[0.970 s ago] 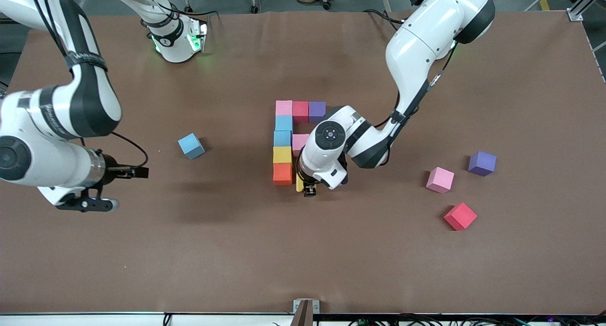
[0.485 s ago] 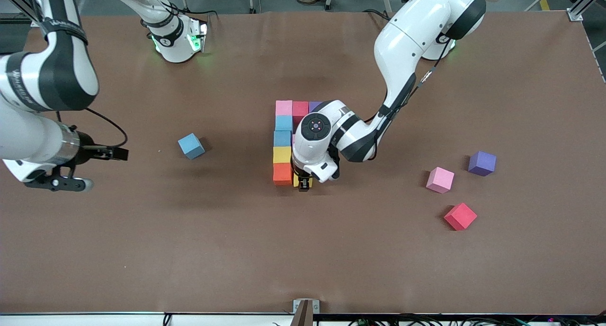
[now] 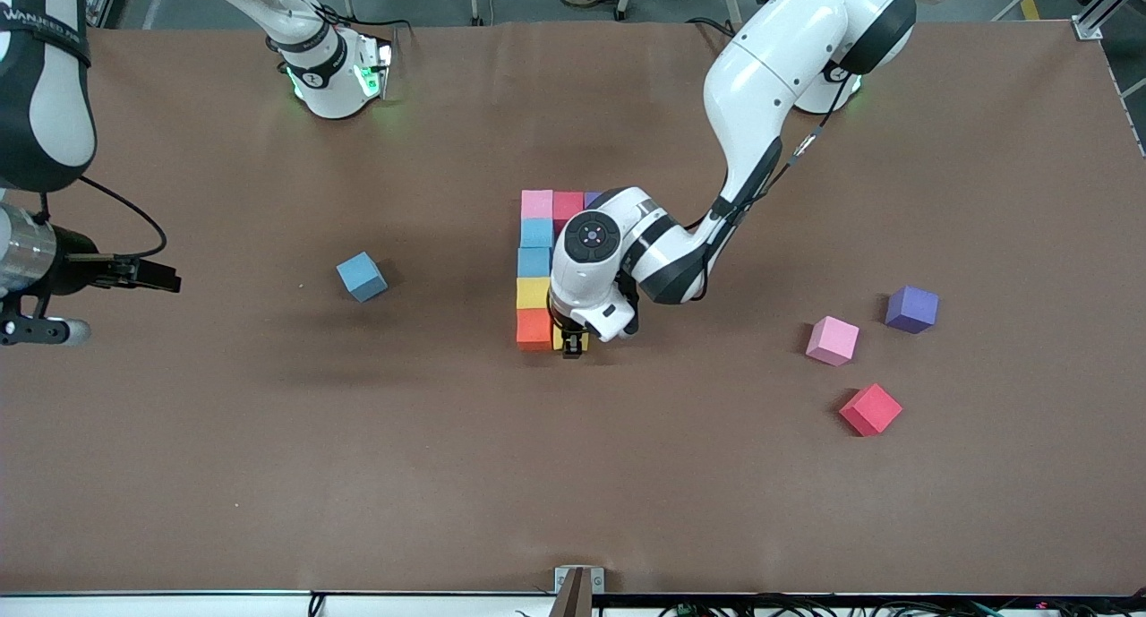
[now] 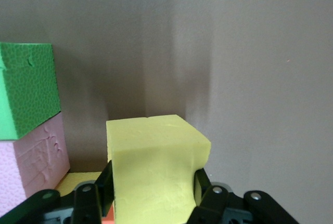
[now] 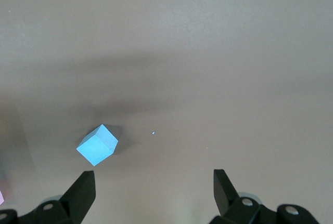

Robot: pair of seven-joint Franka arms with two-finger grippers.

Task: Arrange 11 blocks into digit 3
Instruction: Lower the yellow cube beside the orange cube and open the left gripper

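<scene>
blocks [image 3: 535, 268] of soft, bumpy foam form a bright column mid-surface. left end effector [image 4: 153, 193] squeezes a yellow cube [image 4: 153, 169] beside the orange one [image 3: 534, 329]. right end effector [image 5: 153, 190] moves away, fingers wide.

1. Your left gripper [image 3: 573, 347] is down at the table's middle, wrist pointing straight down, fingers clamped on a yellow block [image 4: 153, 167].
2. Your right gripper [image 5: 153, 193] is still moving, raised over the right arm's end, fingers spread wide.
</scene>
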